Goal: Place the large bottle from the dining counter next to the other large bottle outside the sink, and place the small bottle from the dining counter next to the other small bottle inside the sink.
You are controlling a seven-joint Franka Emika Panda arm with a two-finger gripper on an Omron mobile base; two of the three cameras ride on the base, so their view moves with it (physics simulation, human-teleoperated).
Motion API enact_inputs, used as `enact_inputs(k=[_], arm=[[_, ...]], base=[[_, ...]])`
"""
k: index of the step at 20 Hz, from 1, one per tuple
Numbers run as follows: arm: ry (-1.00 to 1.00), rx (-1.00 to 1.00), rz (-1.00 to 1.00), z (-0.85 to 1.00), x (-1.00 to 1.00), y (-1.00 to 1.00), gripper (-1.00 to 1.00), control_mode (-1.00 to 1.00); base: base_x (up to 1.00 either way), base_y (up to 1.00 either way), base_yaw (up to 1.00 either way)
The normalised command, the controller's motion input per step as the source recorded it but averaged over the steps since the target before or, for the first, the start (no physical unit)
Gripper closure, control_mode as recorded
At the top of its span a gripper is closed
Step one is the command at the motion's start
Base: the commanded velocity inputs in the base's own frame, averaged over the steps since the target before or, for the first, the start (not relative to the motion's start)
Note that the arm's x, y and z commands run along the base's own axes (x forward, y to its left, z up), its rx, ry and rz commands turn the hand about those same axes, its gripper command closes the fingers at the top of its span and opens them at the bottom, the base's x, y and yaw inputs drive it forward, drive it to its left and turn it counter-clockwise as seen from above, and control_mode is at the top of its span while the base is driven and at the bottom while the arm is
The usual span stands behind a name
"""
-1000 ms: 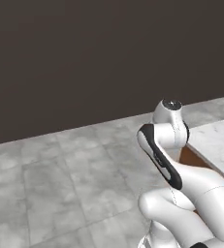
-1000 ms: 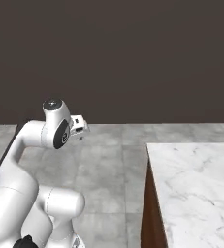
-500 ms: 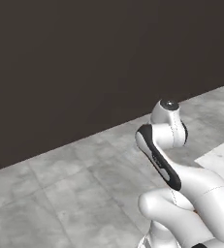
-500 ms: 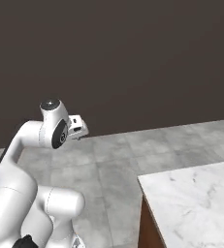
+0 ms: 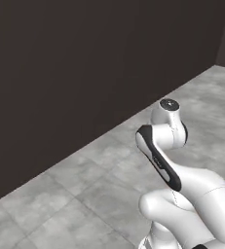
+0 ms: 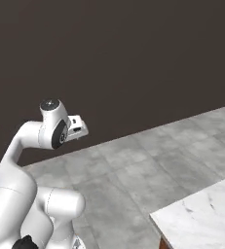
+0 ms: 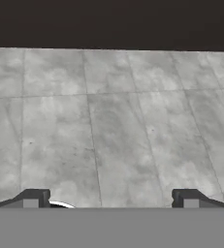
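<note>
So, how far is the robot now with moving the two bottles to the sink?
Nothing looks done yet. The gripper is open and empty, with grey floor tiles under it. A corner of the dining counter shows in the right base view, with no bottle on that part. Picking up and placing both bottles is left.

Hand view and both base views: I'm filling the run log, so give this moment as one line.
gripper: open, empty | below it: grey tiled floor | dining counter: corner at lower right, bare | bottles: none in sight
</note>
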Motion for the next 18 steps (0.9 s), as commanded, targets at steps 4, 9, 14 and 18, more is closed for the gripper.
enact_inputs(k=[4,9,14,18], arm=[[0.00,0.00,0.00,0.00,0.00,0.00,-1.00,1.00],[0.00,0.00,0.00,0.00,0.00,0.00,-1.00,1.00],[0.00,0.00,0.00,0.00,0.00,0.00,-1.00,1.00],[0.00,0.00,0.00,0.00,0.00,0.00,-1.00,1.00]], base=[[0.49,0.49,-0.51],[0.37,0.50,-0.54],[0.35,0.47,-0.56],[0.35,0.51,-0.56]])
